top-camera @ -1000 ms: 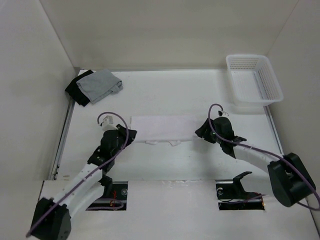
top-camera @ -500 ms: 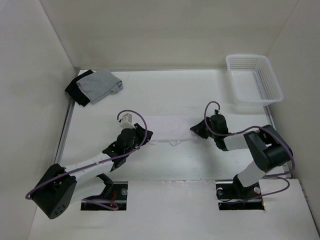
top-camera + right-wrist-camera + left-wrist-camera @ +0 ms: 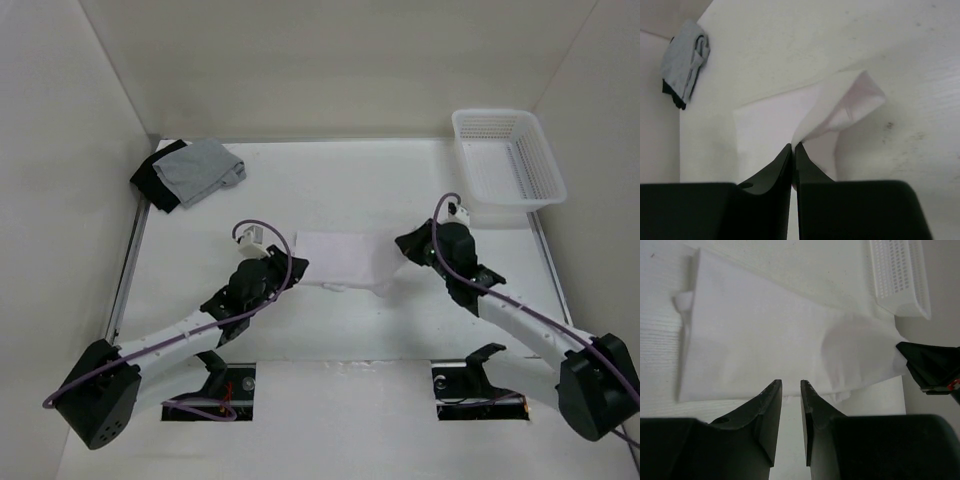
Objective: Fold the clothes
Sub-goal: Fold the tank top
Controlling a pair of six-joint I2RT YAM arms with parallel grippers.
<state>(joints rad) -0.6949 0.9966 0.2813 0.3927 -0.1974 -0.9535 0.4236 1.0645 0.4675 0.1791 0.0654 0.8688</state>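
The clothes (image 3: 345, 256), a thin white top folded into a flat strip, lie mid-table. My right gripper (image 3: 407, 246) is shut on the strip's right end, and that corner (image 3: 840, 102) stands lifted and curled above the table, pinched at the right gripper (image 3: 793, 146). My left gripper (image 3: 290, 268) sits at the strip's near-left edge. In the left wrist view the left gripper (image 3: 790, 384) is open by a narrow gap, with only bare table between the fingers and the clothes (image 3: 760, 335) just beyond the tips.
A white mesh basket (image 3: 490, 114) stands at the back right and shows in the left wrist view as the basket (image 3: 900, 275). A grey folded garment (image 3: 205, 168) lies on a black one (image 3: 150, 182) at the back left. Walls close in on three sides.
The right gripper has shut on the strip's right end and raised it. The left arm swung right along the strip's near edge, and the cloth now looks shorter on the left.
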